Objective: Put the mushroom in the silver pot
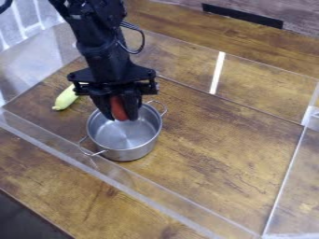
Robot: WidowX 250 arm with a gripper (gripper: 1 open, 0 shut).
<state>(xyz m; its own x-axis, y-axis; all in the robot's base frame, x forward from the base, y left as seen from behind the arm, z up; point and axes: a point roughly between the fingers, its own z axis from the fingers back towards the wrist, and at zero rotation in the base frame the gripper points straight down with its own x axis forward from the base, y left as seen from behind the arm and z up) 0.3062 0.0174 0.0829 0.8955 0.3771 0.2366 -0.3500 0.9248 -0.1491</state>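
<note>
My black gripper point(119, 109) hangs over the far rim of the silver pot point(123, 132) and points steeply down. It is shut on the mushroom point(121, 107), whose red-brown cap shows between the fingers just above the pot's opening. The stem is hidden by the fingers. The pot stands upright on the wooden table with its two loop handles at front left and back right.
A yellow-green corn cob point(65, 96) lies left of the pot. Low clear acrylic walls point(187, 210) fence the wooden work area along the front and right. A black strip point(243, 16) lies at the far edge.
</note>
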